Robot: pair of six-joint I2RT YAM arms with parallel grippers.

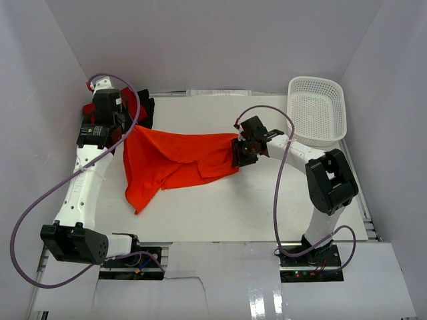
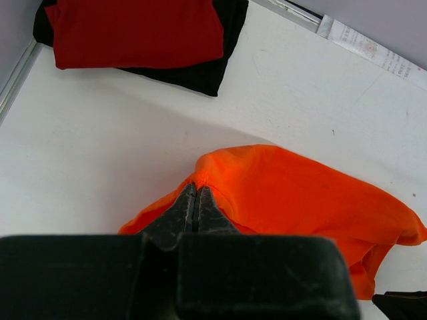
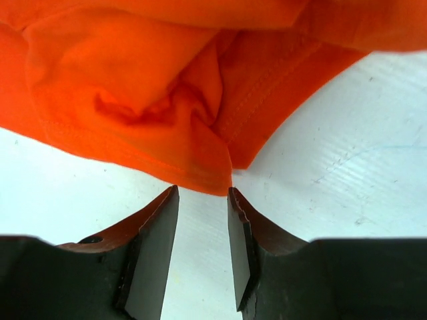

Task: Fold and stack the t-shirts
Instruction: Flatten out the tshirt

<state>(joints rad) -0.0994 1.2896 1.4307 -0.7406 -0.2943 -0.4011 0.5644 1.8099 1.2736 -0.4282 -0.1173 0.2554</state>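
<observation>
While left end effector (image 2: 195, 200) pinches orange t-shirt (image 1: 173, 163) at left end, shirt stretches left-right across table (image 1: 267, 207); right end effector (image 3: 203, 200) open, hem corner just ahead of fingertips (image 3: 160, 227), ungripped.

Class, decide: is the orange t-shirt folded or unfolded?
Unfolded: the orange t-shirt lies loosely rumpled across the table, one corner pinched by the left fingers.

Plain bright orange shirt (image 1: 175, 160) against a plain white table (image 1: 267, 200). Plain crimson shirt (image 2: 137, 30) and plain black shirt (image 2: 207, 70). White basket (image 1: 317, 110) patterned with small holes. Arms (image 1: 83, 187) white with black joints.
</observation>
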